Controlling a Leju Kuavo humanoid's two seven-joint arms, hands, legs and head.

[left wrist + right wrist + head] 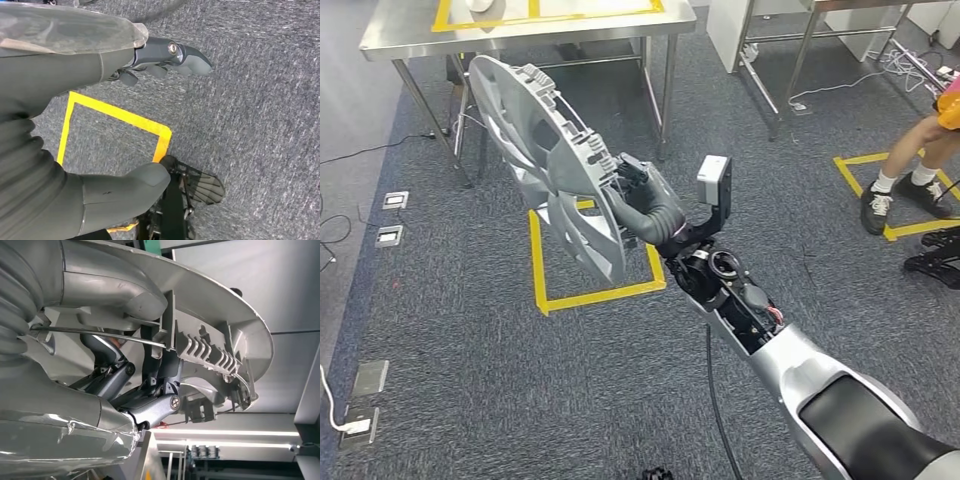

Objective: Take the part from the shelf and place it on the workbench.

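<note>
At the far left of the head view the steel workbench (410, 40) stands across the grey carpet, and the part (546, 165), a grey spoked wheel cover, hangs tilted in the air in front of it, over a yellow tape square (539, 270) on the floor. The right hand (644, 200) grips the cover's rim, thumb (113, 290) on one face and fingers (151, 407) curled against the ribbed back. The left hand (113, 120) hangs above the carpet, fingers apart and holding nothing.
</note>
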